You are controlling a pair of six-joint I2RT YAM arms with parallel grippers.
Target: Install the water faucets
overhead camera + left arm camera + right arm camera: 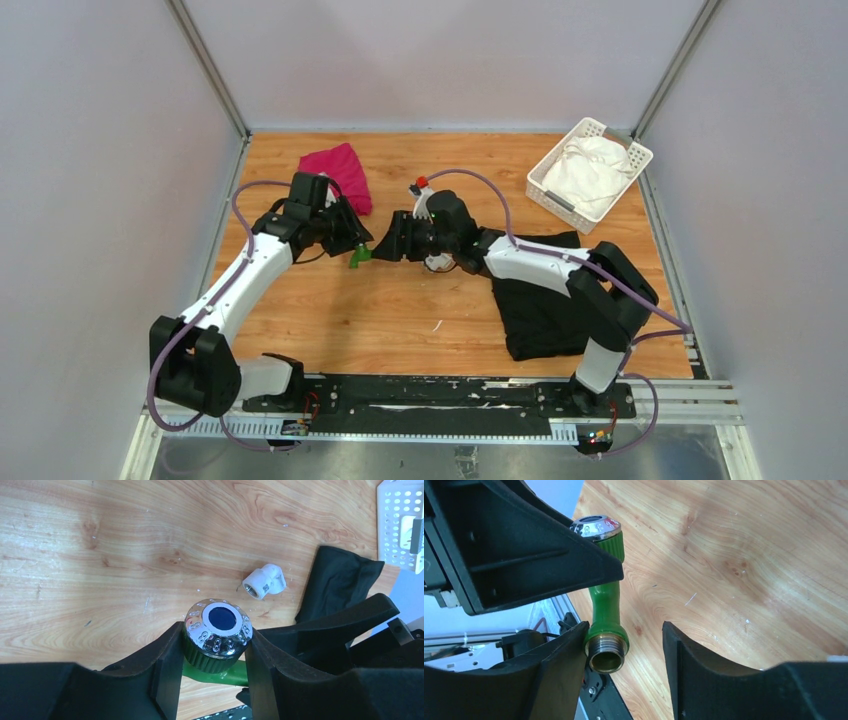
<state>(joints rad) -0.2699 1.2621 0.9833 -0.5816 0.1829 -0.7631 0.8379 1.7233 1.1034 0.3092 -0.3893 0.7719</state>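
"Green tap (360,257) first: where is it?"

"Off the wood, held above the table (330,330) a little left of the middle. The left gripper (215,647) is clamped on its chrome-capped knob (218,622), one finger on each side."

"And the right gripper (624,636)?"

"Its jaws stand around the brass threaded end (606,656). One finger touches the green collar and the other is apart from it, so I'd call that a partly open hand, not a grip."

"The white fitting (264,581)?"

"Lying on the table to the right of the tap, near the black cloth (340,580). Nothing touches it."

"So how far along are we?"

"Early to middle, I judge. The tap is picked up and presented between the two arms, but the two parts are not joined. What's left is to secure the tap, fetch the fitting, line its mouth up with the thread and screw them together. None of that shows as done."
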